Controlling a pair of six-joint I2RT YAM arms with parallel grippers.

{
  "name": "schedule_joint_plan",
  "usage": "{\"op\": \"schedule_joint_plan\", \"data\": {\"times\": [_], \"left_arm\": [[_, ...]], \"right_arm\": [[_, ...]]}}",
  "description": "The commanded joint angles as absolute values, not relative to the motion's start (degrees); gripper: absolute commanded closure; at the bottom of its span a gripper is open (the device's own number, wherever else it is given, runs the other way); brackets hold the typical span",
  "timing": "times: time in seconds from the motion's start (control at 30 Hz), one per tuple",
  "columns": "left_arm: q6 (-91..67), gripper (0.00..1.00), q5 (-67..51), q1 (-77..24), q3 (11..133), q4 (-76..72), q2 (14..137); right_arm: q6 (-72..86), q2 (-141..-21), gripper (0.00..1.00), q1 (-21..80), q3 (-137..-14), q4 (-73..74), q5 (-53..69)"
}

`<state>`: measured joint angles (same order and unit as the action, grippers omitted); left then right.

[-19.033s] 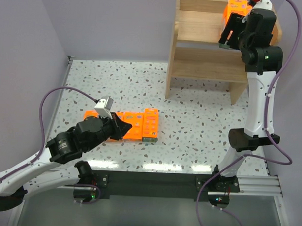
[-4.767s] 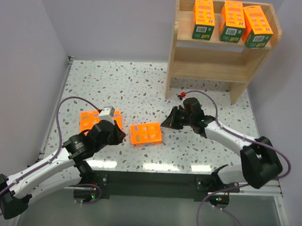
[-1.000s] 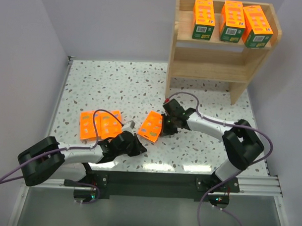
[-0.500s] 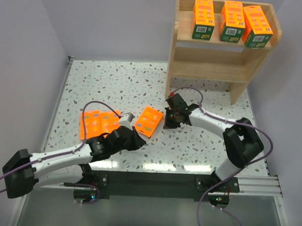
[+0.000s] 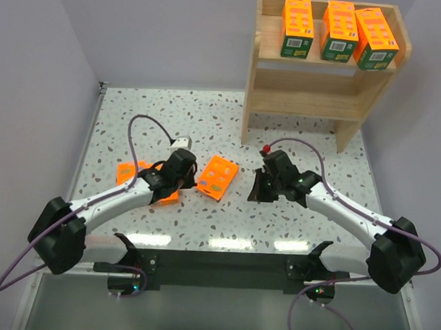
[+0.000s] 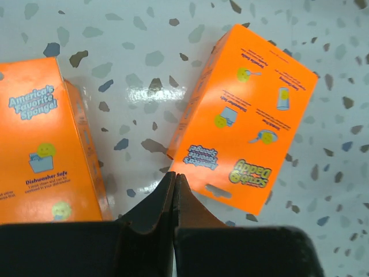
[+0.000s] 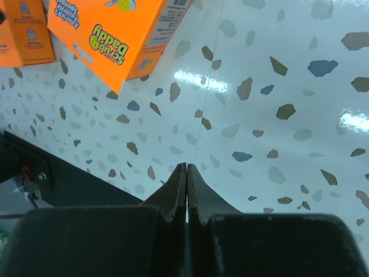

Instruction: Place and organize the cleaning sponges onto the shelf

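From above, we see the shelf (image 5: 320, 103) at the far right of the surface (image 5: 171, 120). Three packs (image 5: 340, 30) stand in a row on its top tier, green bands toward us. A loose pack (image 5: 218, 177) lies flat and askew on the surface between the two pincers. The left pincer (image 5: 188, 184) is just beside its left edge, and the right pincer (image 5: 256, 195) is near its right side but apart. Two more packs lie further left, partly under the left arm (image 5: 110, 201).

The left wrist view adds what the top view hides: the left pincer (image 6: 174, 179) is closed tight on nothing. Its tip is between the loose pack (image 6: 245, 150) and the nearer of the other two. We cannot tell whether it touches either.

The right wrist view shows the right pincer (image 7: 186, 170) pressed together and empty over bare surface (image 7: 277, 144). The loose pack (image 7: 115, 29) lies well ahead at upper left, its barcode side visible only here.
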<state>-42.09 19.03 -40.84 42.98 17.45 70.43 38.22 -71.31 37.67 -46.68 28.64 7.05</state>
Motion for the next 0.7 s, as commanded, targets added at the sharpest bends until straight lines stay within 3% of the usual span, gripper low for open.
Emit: {"op": "schedule_joint_plan", "data": {"times": [0.0,0.33,0.67], "left_arm": [[-34.1,1.0,17.7,-38.4,47.2,12.8,76.4],[-29.5,1.0,8.4,-33.4,46.8,0.9,86.4],[-34.8,1.0,-7.7,-36.4,36.9,-14.4,87.8]], "right_arm": [[39.7,-67.0,1.0,38.5,-45.1,30.5,10.7],[42.3,-56.5,1.0,38.8,-40.3,36.3,9.8],[48.8,-57.0,0.98,38.8,-34.1,29.8,9.7]]}}
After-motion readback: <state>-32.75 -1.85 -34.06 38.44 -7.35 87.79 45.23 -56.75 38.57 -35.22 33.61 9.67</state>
